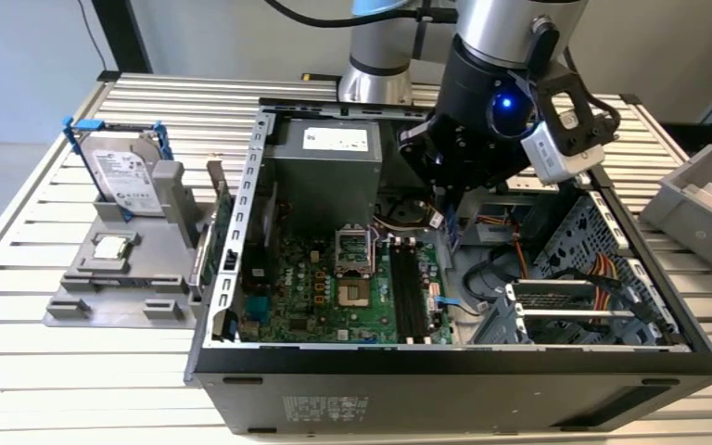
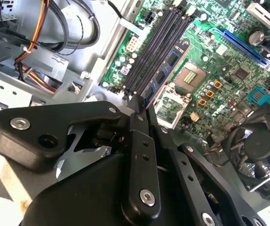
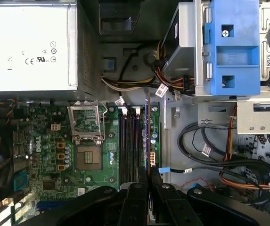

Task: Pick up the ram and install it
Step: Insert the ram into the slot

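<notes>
Open black steel computer case [image 1: 455,366] lies on the slatted metal table [image 1: 59,371], its green motherboard [image 1: 319,287] studded with chips. Over it hangs the glossy black gripper [image 2: 142,106], flat fingers [image 2: 137,122] pinched narrow on the ram [image 2: 165,70], a thin dark-blue board edge-on above the long black memory slots [image 3: 130,141], just right of the square silver processor socket [image 3: 88,157].

Open computer case [image 1: 455,371]; hard drive [image 1: 121,176] perhaps upright in stand.

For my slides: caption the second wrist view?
End effector holding the ram edge-on above the motherboard's memory slots.
</notes>
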You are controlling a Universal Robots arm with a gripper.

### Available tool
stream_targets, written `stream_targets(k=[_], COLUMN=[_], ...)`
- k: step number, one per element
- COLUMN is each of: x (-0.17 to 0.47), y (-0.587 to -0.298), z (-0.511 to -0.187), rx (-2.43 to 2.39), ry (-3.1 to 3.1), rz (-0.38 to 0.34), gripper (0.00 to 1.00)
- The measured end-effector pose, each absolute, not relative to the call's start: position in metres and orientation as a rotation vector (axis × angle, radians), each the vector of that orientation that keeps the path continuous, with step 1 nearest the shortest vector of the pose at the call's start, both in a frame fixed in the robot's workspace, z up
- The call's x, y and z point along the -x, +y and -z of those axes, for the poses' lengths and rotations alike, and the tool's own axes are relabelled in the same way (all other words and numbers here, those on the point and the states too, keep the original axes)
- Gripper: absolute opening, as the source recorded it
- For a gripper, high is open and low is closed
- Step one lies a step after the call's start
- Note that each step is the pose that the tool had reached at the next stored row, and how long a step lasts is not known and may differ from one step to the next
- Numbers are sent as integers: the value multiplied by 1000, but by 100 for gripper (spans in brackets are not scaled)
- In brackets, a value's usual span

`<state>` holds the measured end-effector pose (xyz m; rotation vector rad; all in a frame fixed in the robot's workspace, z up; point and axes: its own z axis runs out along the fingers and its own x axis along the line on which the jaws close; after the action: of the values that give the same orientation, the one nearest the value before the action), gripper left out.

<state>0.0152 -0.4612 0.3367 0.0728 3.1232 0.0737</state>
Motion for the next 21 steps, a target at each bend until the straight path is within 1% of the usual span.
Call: stream_targets(k=[15,21], x=[-15,-15], y=[-461,-462], z=[-334,-328], rx=[-73,-73], ry=[3123,3124], rz=[-74,-74], gripper=[0,0])
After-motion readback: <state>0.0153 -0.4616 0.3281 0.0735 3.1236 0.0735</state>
